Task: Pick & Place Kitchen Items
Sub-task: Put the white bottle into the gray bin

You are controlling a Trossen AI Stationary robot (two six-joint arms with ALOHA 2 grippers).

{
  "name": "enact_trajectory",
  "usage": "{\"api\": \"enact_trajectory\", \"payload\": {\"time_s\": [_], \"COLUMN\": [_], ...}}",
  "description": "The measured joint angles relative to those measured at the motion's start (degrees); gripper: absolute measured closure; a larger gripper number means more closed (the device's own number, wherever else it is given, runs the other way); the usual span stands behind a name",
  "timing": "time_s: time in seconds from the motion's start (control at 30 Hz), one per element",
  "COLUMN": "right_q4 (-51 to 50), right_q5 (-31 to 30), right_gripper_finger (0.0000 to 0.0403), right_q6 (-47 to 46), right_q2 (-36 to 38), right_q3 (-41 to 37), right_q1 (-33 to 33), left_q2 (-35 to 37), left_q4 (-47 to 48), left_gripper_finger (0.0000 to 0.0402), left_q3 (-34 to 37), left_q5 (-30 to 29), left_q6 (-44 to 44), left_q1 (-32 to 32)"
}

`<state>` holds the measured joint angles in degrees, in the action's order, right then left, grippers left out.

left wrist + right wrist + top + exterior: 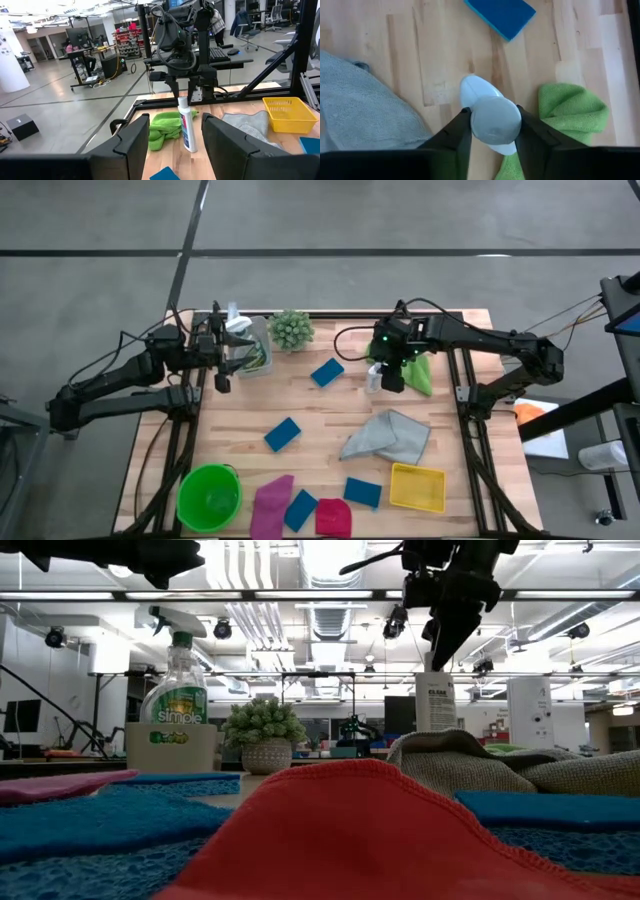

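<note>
from above, take the small bottle (373, 376) as your landmark. your right gripper (392, 372) hangs directly over it, and the green cloth (419, 374) lies just beside it toward the right edge of the table (440, 320). one blue sponge (327, 372) sits near the bottle on its left, another blue sponge (283, 434) lies further toward the front, and the grey cloth (388, 438) spreads out in front of the bottle. well in front of it you see the yellow tray (417, 487), a third blue sponge (362, 492), the red cloth (333, 517), the pink cloth (270, 506) and the green bucket (209, 497). far to the bottle's left, your left gripper (226, 352) is at the spray bottle (248, 345), next to the spiky plant (291, 329); you cannot tell from here whether its fingers are open.

at table level, the bottle (435, 700) stands upright behind the grey cloth (500, 765), with the right gripper (447, 635) just above its top.

in your left wrist view, the left fingers (132, 142) stand spread wide with nothing between them; beyond, the bottle (187, 125) stands upright under the right gripper (185, 91), touching the green cloth (165, 129).

in your right wrist view, the right fingers (459, 131) press on both sides of the bottle's white cap (495, 119), gripping it, with the green cloth (570, 112) beside it.
</note>
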<state>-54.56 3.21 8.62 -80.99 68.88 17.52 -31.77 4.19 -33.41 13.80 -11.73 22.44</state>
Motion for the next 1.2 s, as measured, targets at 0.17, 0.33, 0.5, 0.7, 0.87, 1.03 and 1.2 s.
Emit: {"api": "enact_trajectory", "payload": {"time_s": [0.17, 0.33, 0.5, 0.7, 0.87, 1.03, 1.2], "right_q4": [0.06, 1.00, 7.56, 21.93, 38.11, 49.52, 52.67], "right_q5": [0.86, 2.17, 7.20, 12.09, 13.38, 14.26, 16.31], "right_gripper_finger": [0.0300, 0.0300, 0.0300, 0.0300, 0.0300, 0.0300, 0.0300], "right_q6": [1.82, 2.19, 2.30, 2.31, 2.07, 4.55, 9.03], "right_q2": [0.18, 0.93, 2.51, 3.21, 1.36, -2.92, -9.53], "right_q3": [-0.02, -0.11, -0.11, -0.92, -2.62, -2.44, 1.20], "right_q1": [-0.11, -0.16, -0.22, -0.26, -0.24, -0.21, 0.11], "left_q2": [0.00, 0.02, 0.04, 0.04, 0.04, 0.04, 0.04], "left_q4": [0.00, 0.09, 0.09, 0.04, -0.09, -0.11, -0.11], "left_gripper_finger": [0.0219, 0.0219, 0.0219, 0.0219, 0.0219, 0.0219, 0.0219], "left_q3": [0.03, 0.11, 0.11, 0.11, 0.11, 0.11, 0.11], "left_q5": [-0.02, -0.02, -0.02, -0.02, -0.01, -0.02, -0.01], "left_q6": [0.00, 0.00, 0.00, 0.00, 0.01, 0.02, 0.04], "left_q1": [0.00, 0.00, 0.00, 0.00, 0.00, 0.00, 0.00]}}
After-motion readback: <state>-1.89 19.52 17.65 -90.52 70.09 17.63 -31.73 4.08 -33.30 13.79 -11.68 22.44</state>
